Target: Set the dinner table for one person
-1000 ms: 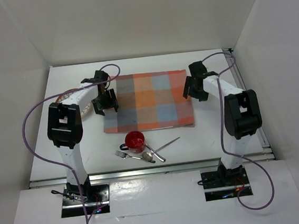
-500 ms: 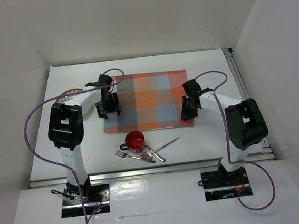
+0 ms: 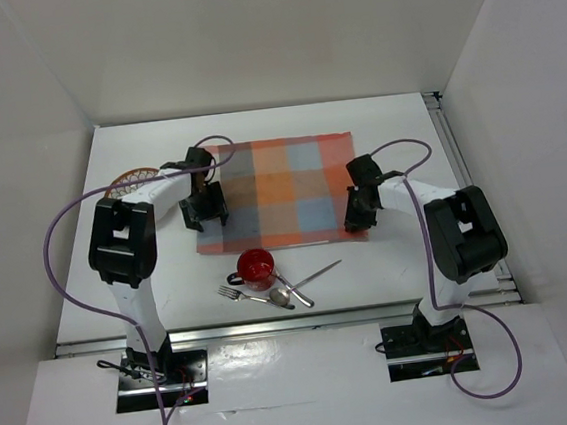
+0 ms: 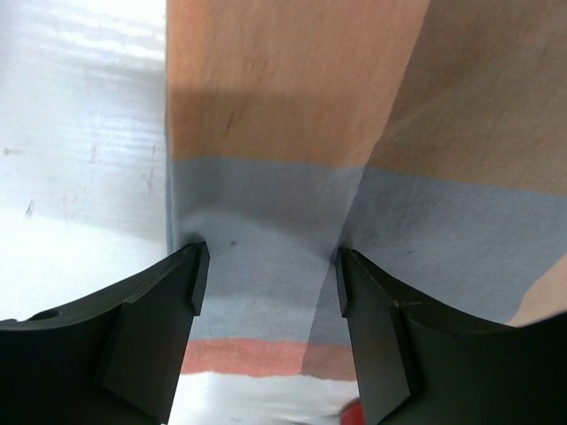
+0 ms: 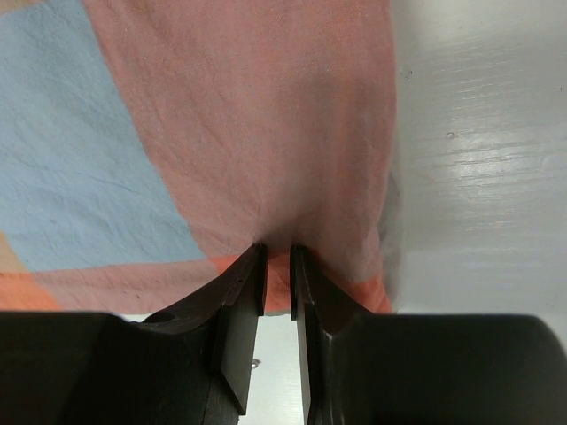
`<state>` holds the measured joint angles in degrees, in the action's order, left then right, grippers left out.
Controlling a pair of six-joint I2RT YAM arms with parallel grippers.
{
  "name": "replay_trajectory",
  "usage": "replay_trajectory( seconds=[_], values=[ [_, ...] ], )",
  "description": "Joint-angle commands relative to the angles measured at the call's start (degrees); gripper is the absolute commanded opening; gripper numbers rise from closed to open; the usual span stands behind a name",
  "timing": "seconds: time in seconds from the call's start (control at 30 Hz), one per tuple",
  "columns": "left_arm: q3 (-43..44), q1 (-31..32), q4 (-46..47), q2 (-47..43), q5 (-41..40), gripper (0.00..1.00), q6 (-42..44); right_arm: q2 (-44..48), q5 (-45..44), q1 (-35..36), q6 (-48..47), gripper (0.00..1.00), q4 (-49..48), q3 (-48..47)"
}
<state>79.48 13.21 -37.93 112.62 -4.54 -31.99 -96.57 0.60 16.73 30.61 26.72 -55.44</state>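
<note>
In the last second the right gripper [image 5: 277, 252] has dropped to the near right corner of the mat [image 3: 279, 191] and narrowed, pinching the cloth. The left gripper [image 4: 266, 261] stays wide over the left edge. Both arms reach forward with wrists down. The mat lies on the table [image 3: 395, 121], probably ready for straightening.

Leaving clear passage along the far strip of the dinner table [image 3: 285, 122] behind the checked mat [image 3: 281, 188]. Crowding the near middle with red cup [image 3: 257, 266], fork [image 3: 233, 294], spoon [image 3: 284, 296] and knife [image 3: 315, 274], bunched together. Blocking the mat's left edge with the left gripper [image 3: 206, 208], jaws spread, its right edge with the right gripper [image 3: 357, 215], pinching cloth. Narrowing the left margin with a plate [image 3: 131, 177].
</note>
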Motion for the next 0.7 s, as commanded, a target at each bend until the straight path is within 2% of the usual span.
replay_trajectory(
  seconds=[0.0, 0.23, 0.4, 0.5, 0.57, 0.6, 0.67],
  values=[
    [3.04, 0.15, -4.86, -3.53, -2.66, 0.76, -0.71, 1.82, -1.13, 0.58, -0.63, 0.29, 0.26, 1.21],
    [10.95, 0.15, -9.78, -6.97, -4.08, 0.76, -0.18, 1.83, -1.13, 1.11, -2.31, 0.29, 3.33, -3.79],
    [14.91, -0.72, -11.72, -10.48, -8.03, 0.78, -0.18, 3.76, -0.43, 1.64, -2.84, 0.32, 3.95, -9.32],
    [15.44, -4.94, -11.73, -13.91, -9.26, 0.82, -1.40, 3.76, -0.43, 1.64, -3.36, 0.37, 3.95, -13.28],
    [14.30, -9.94, -11.11, -15.84, -9.26, 0.97, -2.81, 3.76, -0.43, 1.64, -3.36, 0.45, 3.95, -14.78],
    [12.90, -11.96, -10.33, -16.81, -6.48, 1.00, -2.82, 3.76, 0.10, 1.64, -3.36, 0.48, 3.95, -15.31],
    [9.05, -20.99, -8.93, -20.66, -0.60, 1.00, -6.22, 3.76, 1.59, 1.64, -3.89, 0.59, 3.34, -15.93]
  ],
)
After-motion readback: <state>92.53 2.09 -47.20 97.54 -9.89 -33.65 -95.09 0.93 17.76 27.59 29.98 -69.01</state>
